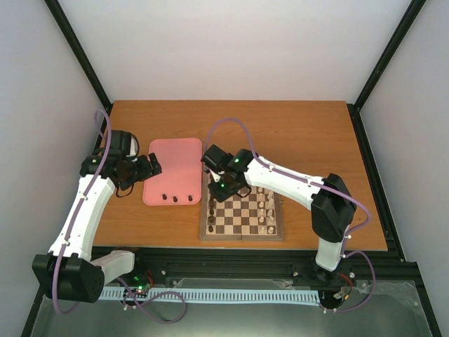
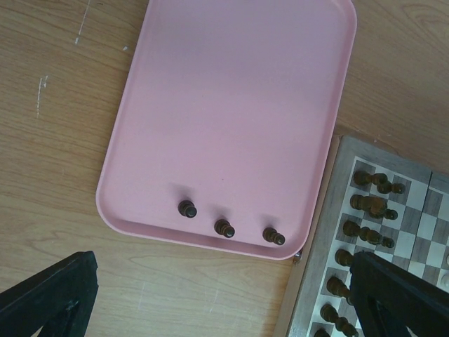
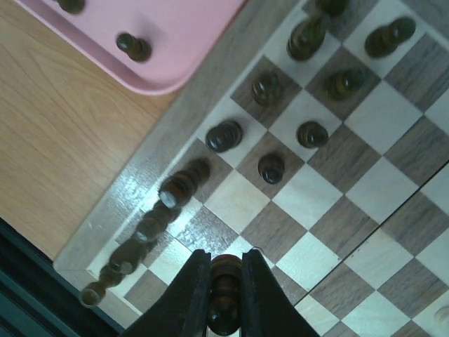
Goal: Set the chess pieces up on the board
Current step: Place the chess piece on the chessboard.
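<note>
Piece [image 3: 224, 302] pinched in right hand [image 3: 226, 261], low over board [image 3: 365, 175]; left hand [image 2: 221, 284] spread.

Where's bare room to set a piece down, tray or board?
Tray: bare beyond its three pieces at the near edge. Board: middle columns free between dark pieces and white pieces. Crowded: dark-side columns. Right gripper holds one.

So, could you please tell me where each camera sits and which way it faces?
Top external: above and behind the bases, looking down on the table, pink tray and board; left arm and right arm show.
Left wrist: on the left arm, looking down at three chess pieces on the tray and the board's edge; open left tool at bottom.
Right wrist: on the right arm, looking down at the board's corner; right tool shut on a dark piece.
Shared: all three show tray and board.
</note>
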Available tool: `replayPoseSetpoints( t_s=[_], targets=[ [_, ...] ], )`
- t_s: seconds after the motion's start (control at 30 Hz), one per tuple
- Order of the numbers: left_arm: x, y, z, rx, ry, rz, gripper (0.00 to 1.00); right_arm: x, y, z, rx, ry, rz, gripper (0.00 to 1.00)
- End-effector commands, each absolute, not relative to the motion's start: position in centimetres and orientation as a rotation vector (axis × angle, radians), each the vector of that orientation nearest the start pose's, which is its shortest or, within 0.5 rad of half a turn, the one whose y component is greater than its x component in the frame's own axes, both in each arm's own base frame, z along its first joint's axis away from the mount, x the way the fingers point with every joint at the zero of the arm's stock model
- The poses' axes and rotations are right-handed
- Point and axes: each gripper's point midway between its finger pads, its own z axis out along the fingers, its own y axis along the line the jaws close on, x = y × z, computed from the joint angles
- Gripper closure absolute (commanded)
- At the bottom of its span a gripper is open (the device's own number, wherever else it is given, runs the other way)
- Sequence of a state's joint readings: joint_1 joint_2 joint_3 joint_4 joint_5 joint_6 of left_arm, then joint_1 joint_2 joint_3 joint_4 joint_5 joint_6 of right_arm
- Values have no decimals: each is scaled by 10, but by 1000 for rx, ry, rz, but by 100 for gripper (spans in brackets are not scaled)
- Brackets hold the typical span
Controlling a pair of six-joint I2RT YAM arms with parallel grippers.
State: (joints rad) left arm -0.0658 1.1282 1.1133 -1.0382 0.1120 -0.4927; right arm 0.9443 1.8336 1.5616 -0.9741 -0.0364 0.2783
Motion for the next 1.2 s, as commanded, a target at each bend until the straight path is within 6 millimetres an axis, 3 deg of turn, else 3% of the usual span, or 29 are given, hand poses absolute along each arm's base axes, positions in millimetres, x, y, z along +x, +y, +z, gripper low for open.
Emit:
replayPoseSetpoints(
  t_s=[0.0, 0.23, 0.77, 1.17],
  targets=[
    [279, -38, 201, -510, 2575, -356, 0, 245, 341, 130, -862, 2694, 342, 97],
    [278, -38, 199, -507, 2581, -351, 0, 244, 340, 108, -866, 2731, 319, 97],
    [277, -37, 196, -506, 2594, -339, 0, 229, 340, 76, -921, 2793, 311, 97],
    [278, -36, 195, -511, 2595, -335, 0, 234, 345, 65, -952, 2796, 290, 97]
  ],
)
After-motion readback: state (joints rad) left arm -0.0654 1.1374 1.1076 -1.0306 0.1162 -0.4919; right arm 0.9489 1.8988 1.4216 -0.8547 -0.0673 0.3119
